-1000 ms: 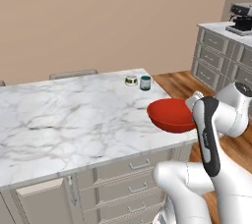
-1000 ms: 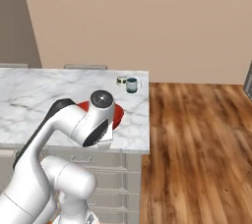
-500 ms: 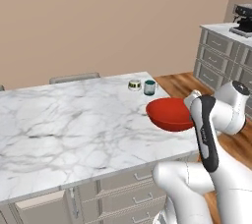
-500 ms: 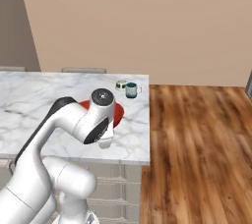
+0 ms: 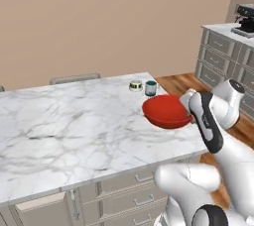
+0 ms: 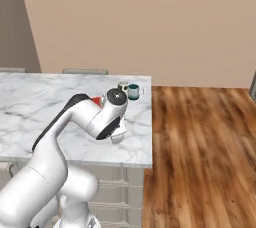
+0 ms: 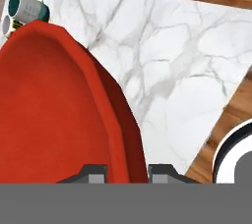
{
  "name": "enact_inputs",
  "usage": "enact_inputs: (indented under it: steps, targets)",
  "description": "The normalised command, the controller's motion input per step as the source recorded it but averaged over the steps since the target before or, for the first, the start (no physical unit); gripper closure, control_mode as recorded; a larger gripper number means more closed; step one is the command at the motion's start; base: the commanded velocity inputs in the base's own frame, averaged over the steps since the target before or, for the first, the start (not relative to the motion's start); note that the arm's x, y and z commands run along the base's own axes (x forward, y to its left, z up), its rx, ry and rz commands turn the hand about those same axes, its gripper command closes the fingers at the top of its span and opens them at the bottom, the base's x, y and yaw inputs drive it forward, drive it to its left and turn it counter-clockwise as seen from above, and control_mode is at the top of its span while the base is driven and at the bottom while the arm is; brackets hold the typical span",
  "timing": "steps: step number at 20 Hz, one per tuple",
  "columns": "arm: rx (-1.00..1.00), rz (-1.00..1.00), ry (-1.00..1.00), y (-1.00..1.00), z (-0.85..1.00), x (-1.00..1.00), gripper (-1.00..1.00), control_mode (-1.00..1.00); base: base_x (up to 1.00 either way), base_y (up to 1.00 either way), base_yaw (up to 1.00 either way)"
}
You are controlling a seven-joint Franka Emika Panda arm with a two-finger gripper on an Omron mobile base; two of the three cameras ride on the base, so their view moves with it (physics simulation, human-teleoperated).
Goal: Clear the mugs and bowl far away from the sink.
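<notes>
The hand [image 7: 127, 171] is closed on the rim of the red bowl [image 5: 167, 111], one dark fingertip on each side of the bowl's wall, as the hand view shows. In that view the bowl [image 7: 59, 115] fills the left half, with its rim running up and away from the fingers [image 7: 96, 173].

In the left base view the bowl sits above the right end of the white marble desk [image 5: 74, 121], near its right edge, and the arm's wrist comes in at the bowl's right side. Whether the bowl rests on the desk or is lifted just off it cannot be told. In the right base view only a small red sliver of the bowl [image 6: 96, 101] peeks out behind the arm's dark joint.

The dark green mug [image 5: 151, 87] stands upright at the far right corner of the desk, and the white mug [image 5: 135, 85] stands just beside it on the left. Both are a little beyond the bowl and apart from it. The right base view shows the same pair, green mug [image 6: 133, 91] and white mug [image 6: 123, 87], near the desk's far corner, next to the wooden floor [image 6: 200, 142].

Grey drawers [image 5: 124, 200] run along the desk's front.
</notes>
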Motion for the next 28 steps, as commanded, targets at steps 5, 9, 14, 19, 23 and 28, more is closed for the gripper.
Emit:
enact_inputs:
  steps: [5,9,14,19,23,28]
  targets:
    - [-0.04,0.19,0.01,-0.24,-0.07,0.81,1.0,-1.0,0.0,0.0,0.0]
    - [-0.09,0.07,0.16,-0.06,-0.08,1.0,1.0,-1.0,0.0,0.0,0.0]
    - [-0.03,0.09,0.21,0.0,-0.26,0.53,1.0,-1.0,0.0,0.0,0.0]
    - [0.0,0.11,0.06,0.0,-0.36,0.08,1.0,-1.0,0.0,0.0,0.0]
    - [0.0,0.15,-0.22,0.0,-0.36,0.0,1.0,-1.0,0.0,0.0,0.0]
    - [0.0,0.11,-0.12,0.02,-0.14,0.14,1.0,-1.0,0.0,0.0,0.0]
